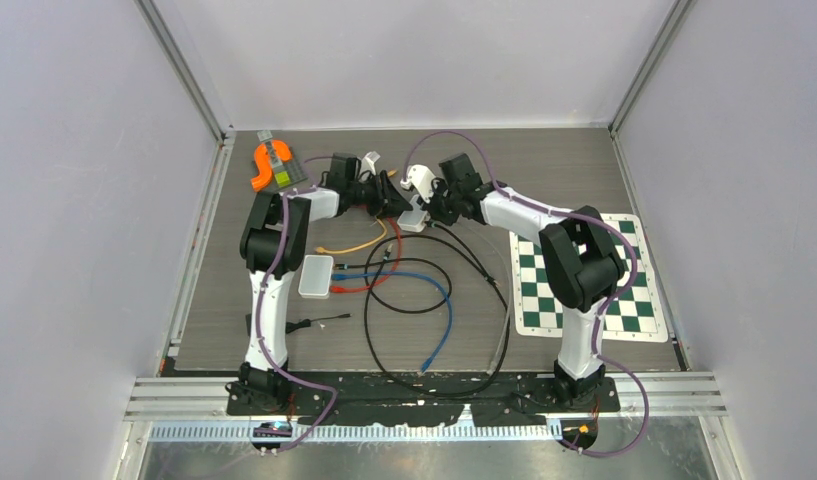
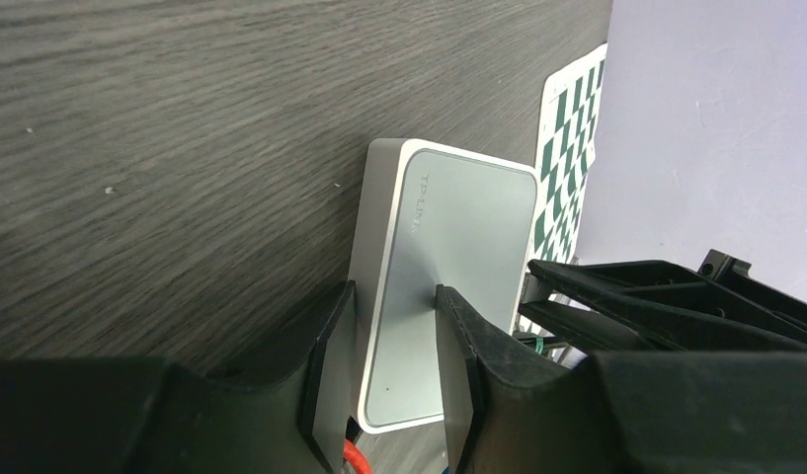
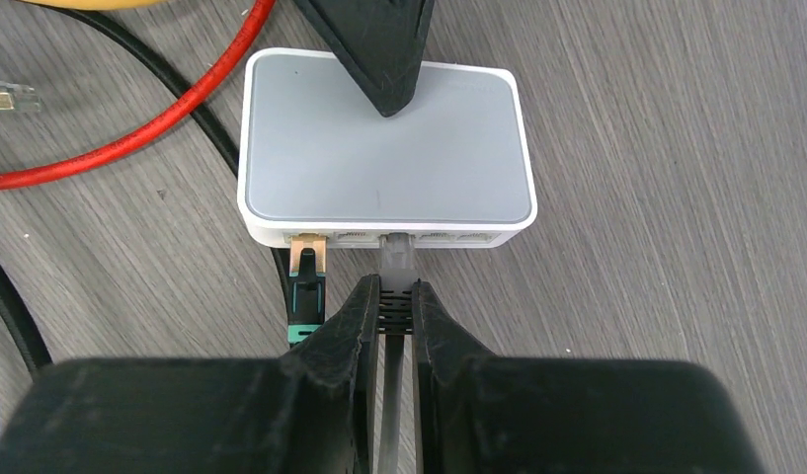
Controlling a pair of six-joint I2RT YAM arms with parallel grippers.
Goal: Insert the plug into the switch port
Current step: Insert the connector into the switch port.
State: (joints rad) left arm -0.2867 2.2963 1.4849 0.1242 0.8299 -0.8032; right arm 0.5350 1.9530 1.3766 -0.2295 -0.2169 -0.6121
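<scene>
A small white switch [image 3: 384,158] lies on the dark wood table, also in the left wrist view [image 2: 448,257] and the top view [image 1: 414,222]. My left gripper [image 2: 394,336] is shut on the switch, one finger on its top, one at its side edge; a left finger [image 3: 374,49] shows from above. My right gripper [image 3: 394,296] is shut on a grey plug [image 3: 396,259] whose tip sits in a middle port on the switch's front face. A black cable with a green-collared plug [image 3: 307,286] sits in the port to its left.
A second white switch [image 1: 316,275] lies on the left with red [image 1: 359,287], blue [image 1: 434,290] and black [image 1: 424,310] cables running out from its right side. A yellow cable [image 1: 359,245] runs behind. An orange tool [image 1: 272,165] sits far left. A green chessboard mat [image 1: 584,275] lies right.
</scene>
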